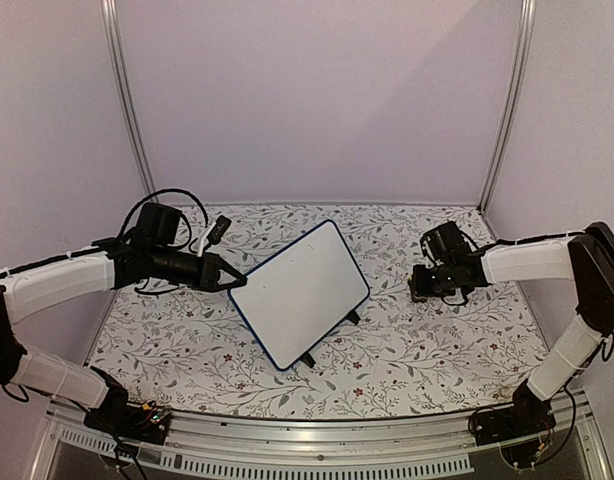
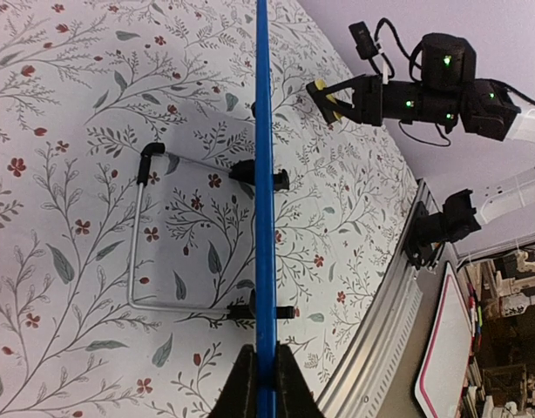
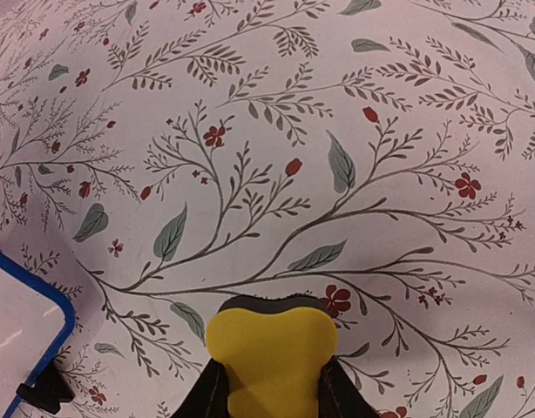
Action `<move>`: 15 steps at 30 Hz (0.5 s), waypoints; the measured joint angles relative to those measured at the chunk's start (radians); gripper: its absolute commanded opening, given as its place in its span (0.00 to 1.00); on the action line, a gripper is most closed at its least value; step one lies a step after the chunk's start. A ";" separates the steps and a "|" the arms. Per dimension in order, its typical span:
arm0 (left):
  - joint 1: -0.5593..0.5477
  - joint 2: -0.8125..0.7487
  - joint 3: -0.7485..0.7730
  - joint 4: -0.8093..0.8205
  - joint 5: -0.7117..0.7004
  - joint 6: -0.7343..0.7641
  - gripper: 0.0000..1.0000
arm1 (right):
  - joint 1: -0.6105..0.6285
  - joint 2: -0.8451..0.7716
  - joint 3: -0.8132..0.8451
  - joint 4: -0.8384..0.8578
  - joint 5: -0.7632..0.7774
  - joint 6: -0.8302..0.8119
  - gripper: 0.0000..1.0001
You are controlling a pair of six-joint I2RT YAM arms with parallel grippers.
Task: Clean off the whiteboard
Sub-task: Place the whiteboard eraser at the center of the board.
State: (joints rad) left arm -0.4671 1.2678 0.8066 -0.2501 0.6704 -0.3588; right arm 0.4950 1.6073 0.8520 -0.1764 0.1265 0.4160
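The whiteboard (image 1: pixel 302 290) stands tilted on its black feet in the middle of the table, its white face blank, with a thin blue frame. My left gripper (image 1: pixel 230 282) is shut on the board's left edge. In the left wrist view the frame (image 2: pixel 264 200) runs edge-on as a blue line between my fingers (image 2: pixel 243 383). My right gripper (image 1: pixel 419 285) is shut on the yellow eraser (image 3: pixel 269 353) and holds it over the table to the right of the board, apart from it. A corner of the board (image 3: pixel 19 335) shows at the lower left of the right wrist view.
The floral tablecloth (image 1: pixel 407 350) covers the table. The board's wire stand (image 2: pixel 141 244) rests on the cloth behind it. A metal rail (image 1: pixel 317 435) runs along the near edge. White walls with metal posts (image 1: pixel 127 100) close the back.
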 measured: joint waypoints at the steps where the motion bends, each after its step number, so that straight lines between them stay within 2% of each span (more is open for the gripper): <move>1: 0.000 0.000 0.000 0.001 0.000 0.000 0.08 | -0.007 0.013 0.000 0.005 -0.006 0.004 0.34; 10: 0.000 0.000 0.000 0.006 0.004 0.007 0.22 | -0.031 0.094 -0.003 0.028 -0.053 0.031 0.60; 15: 0.001 -0.002 0.000 0.016 0.010 0.009 0.28 | -0.037 0.096 -0.010 0.039 -0.070 0.040 0.64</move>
State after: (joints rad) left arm -0.4660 1.2663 0.8066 -0.2344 0.6807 -0.3500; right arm 0.4576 1.7031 0.8421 -0.1371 0.0566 0.4564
